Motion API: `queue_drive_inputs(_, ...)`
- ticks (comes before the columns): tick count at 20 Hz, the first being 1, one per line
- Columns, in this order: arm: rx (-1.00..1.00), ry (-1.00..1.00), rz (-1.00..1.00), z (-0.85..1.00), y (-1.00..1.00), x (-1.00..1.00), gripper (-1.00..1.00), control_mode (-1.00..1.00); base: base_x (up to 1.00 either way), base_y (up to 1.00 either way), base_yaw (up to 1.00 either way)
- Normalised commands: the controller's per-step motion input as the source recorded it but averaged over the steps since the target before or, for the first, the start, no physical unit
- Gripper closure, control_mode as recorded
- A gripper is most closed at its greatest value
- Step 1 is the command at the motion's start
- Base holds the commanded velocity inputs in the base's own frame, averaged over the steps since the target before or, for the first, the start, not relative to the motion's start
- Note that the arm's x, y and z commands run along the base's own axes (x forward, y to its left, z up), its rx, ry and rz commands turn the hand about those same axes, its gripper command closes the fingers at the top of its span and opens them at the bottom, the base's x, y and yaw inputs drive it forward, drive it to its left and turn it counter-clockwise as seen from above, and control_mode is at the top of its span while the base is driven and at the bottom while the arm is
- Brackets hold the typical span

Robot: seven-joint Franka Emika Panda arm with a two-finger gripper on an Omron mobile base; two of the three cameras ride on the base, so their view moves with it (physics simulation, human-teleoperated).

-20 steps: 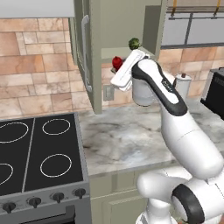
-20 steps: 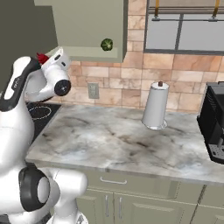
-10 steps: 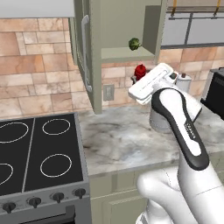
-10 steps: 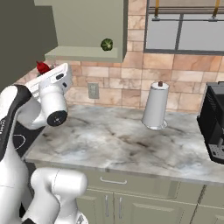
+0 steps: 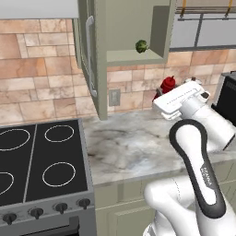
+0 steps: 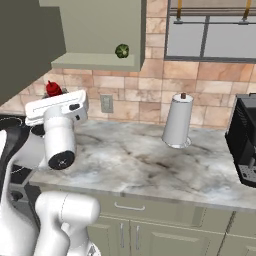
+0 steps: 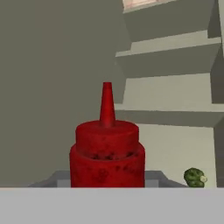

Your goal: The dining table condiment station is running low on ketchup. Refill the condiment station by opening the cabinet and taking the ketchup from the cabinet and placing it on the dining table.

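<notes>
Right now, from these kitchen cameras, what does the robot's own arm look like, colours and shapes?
The arm is built of glossy white, rounded segments with dark grey joint sections; one dark band carries small pale lettering. Its wrist ends in a flat white rectangular block with a few small dark spots, above a round dark end cap. The claw itself is hidden but for its grey fingertips.

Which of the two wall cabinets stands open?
The sage-green cabinet, its door swung out above the stove; the grey glass-paned cabinet is shut.

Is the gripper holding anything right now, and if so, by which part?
Yes: the gripper holds the red ketchup bottle, clear of the open cabinet. It grips high on the body; cap and nozzle stand free above.
</notes>
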Motion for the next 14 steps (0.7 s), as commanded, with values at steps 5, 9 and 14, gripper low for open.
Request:
queue_drive_inputs(5,0.05,0.22,-0.02,0.33,-0.07,-0.3,1.0,-1.0,0.0,0.0,0.0)
queue_drive_inputs(9,0.0,0.14,-0.07,0.18,0.0,-0.37,1.0,-1.0,0.0,0.0,0.0)
queue_drive_inputs(14,0.0,0.07,-0.1,0.04,0.08,-0.2,1.0,-1.0,0.0,0.0,0.0)
